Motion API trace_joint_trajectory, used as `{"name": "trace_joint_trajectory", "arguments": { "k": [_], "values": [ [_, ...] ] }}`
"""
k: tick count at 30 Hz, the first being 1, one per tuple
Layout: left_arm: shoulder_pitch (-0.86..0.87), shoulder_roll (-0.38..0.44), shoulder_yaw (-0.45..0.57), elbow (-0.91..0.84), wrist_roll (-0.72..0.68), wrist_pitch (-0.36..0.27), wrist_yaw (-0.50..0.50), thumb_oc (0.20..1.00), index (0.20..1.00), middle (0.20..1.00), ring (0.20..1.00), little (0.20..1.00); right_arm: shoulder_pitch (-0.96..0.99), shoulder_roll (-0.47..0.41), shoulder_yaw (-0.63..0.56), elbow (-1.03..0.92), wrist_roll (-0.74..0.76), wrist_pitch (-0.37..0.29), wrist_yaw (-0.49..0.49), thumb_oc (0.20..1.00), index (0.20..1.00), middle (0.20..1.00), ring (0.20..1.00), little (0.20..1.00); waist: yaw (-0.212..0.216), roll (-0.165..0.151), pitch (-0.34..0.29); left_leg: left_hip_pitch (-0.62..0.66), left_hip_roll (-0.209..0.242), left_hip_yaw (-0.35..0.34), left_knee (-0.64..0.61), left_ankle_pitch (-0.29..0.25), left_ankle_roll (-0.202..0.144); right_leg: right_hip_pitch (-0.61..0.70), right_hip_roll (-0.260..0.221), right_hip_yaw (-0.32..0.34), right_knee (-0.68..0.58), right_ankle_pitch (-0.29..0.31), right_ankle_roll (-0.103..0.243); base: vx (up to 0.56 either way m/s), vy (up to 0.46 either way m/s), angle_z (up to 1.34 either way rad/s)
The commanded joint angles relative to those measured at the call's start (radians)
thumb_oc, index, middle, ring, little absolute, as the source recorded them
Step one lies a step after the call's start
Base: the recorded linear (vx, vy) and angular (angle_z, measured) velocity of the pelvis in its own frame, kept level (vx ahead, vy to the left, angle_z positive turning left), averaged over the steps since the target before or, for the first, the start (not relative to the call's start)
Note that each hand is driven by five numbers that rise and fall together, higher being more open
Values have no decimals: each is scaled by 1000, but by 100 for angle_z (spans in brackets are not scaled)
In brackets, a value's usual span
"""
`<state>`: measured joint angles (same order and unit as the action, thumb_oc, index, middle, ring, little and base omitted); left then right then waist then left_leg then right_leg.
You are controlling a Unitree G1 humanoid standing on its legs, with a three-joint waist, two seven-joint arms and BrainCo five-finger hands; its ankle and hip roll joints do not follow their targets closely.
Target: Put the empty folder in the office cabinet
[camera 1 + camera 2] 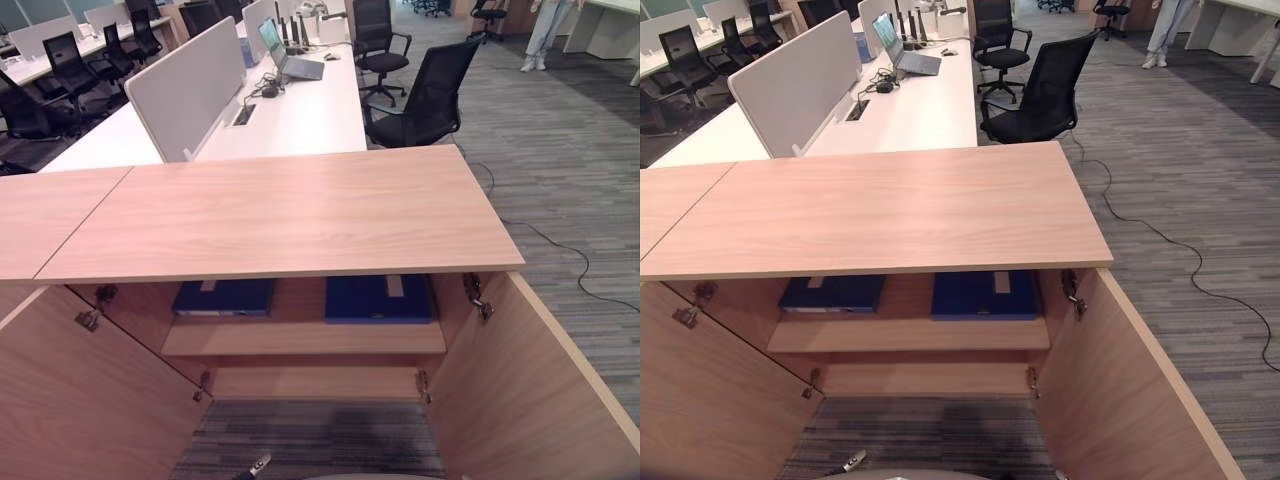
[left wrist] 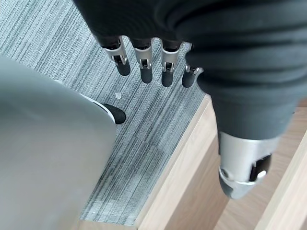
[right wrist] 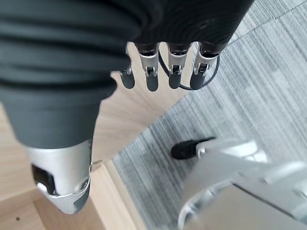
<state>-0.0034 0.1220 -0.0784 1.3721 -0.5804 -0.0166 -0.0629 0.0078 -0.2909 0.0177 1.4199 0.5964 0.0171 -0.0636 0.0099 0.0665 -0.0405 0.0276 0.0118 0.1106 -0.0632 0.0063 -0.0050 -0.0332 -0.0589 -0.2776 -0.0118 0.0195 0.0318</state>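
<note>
Both hands (image 2: 144,57) (image 3: 163,67) empty, fingers straight, downward.

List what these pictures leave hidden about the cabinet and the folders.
- Two blue folders on the shelf: far ends hidden under the cabinet top, both eye views.
- Empty or full: cannot tell.
- Cabinet's bottom compartment: mostly hidden by the shelf above.

cabinet top (image 1: 280,215) hiding rear of both blue folders (image 1: 222,297), person (image 1: 548,30) cut off above legs

two blue folders (image 1: 224,297) (image 1: 379,298), two open cabinet doors (image 1: 85,390) (image 1: 530,395), perhaps more chairs
</note>
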Motion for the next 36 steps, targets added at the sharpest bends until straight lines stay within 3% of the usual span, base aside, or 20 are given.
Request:
{"name": "trace_joint_trajectory", "arguments": {
  "k": [1, 5, 6, 10, 11, 12, 15, 17, 21, 36],
  "values": [
    [-38, -3, 5, 43, 37, -28, -14, 1000, 1000, 1000, 1000, 1000, -75, 6, -17, 98, -40, 14, 10, 1000, 1000, 1000, 1000, 1000, 17, -50, 6, 1, -115, -78, -24, -53, 45, -52, -68, 42, 14, 62, 106, -82, 67, 10],
    [-46, 3, -10, 39, 44, -27, -21, 1000, 1000, 1000, 1000, 1000, -98, -6, -11, 106, -63, 26, 19, 1000, 1000, 1000, 1000, 1000, 11, -38, 46, 1, -114, -91, -24, -45, 51, -95, -89, 46, 118, 34, 110, -102, 57, 9],
    [-52, 8, -23, 34, 43, -27, -24, 1000, 1000, 1000, 1000, 1000, -111, -13, -10, 117, -64, 33, 25, 1000, 1000, 1000, 1000, 1000, 3, -28, 61, 4, -109, -105, -24, -42, 56, -112, -85, 88, 188, -1, 106, -99, 42, 9],
    [-47, 22, -30, 39, 60, -17, -47, 1000, 1000, 1000, 1000, 1000, -123, -33, -7, 143, -88, 44, 49, 1000, 1000, 1000, 1000, 1000, 14, -26, 44, -5, -106, -109, -24, -39, 68, -93, -98, 143, 261, -52, 89, -32, -7, 21],
    [-48, 22, -30, 39, 60, -17, -47, 1000, 1000, 1000, 1000, 1000, -123, -33, -7, 143, -88, 44, 49, 1000, 1000, 1000, 1000, 1000, 15, -26, 42, -9, -105, -108, -24, -38, 68, -94, -97, 143, 257, -48, 89, 53, -78, 4],
    [-44, 24, -27, 47, 63, -15, -52, 1000, 1000, 1000, 1000, 1000, -130, -32, 0, 147, -97, 43, 46, 1000, 1000, 1000, 1000, 1000, 22, -50, 24, -6, -121, -109, -24, -46, 68, -36, -88, 177, 158, -43, 98, 40, -59, -3],
    [-36, 22, -21, 50, 66, -12, -54, 1000, 1000, 1000, 1000, 1000, -125, -21, 1, 143, -99, 42, 46, 1000, 1000, 1000, 1000, 1000, 28, -56, 9, -11, -122, -104, -24, -47, 68, -26, -82, 191, 113, -33, 102, 40, -59, -5],
    [-29, 15, -15, 54, 58, -10, -53, 1000, 1000, 1000, 1000, 1000, -127, -8, 12, 138, -91, 40, 43, 1000, 1000, 1000, 1000, 1000, 29, -56, -5, -15, -115, -105, -24, -43, 62, -15, -50, 234, 50, -10, 107, 21, -93, -14],
    [-33, 4, -25, 50, 75, -14, -50, 1000, 1000, 1000, 1000, 1000, -128, 3, 46, 119, -129, 35, 43, 1000, 1000, 1000, 1000, 1000, 22, -63, -31, -13, -99, -109, -24, -45, 48, 30, -32, 228, -29, 6, 98, 50, -83, -6],
    [-44, -15, -101, 3, 145, -41, -19, 1000, 1000, 1000, 1000, 1000, -148, 33, 104, 95, -162, 19, 31, 1000, 1000, 1000, 1000, 1000, 25, -75, -53, 7, -74, -110, -24, -50, 23, 76, -14, 202, -76, -7, 83, 19, -41, 2]
  ]
}}
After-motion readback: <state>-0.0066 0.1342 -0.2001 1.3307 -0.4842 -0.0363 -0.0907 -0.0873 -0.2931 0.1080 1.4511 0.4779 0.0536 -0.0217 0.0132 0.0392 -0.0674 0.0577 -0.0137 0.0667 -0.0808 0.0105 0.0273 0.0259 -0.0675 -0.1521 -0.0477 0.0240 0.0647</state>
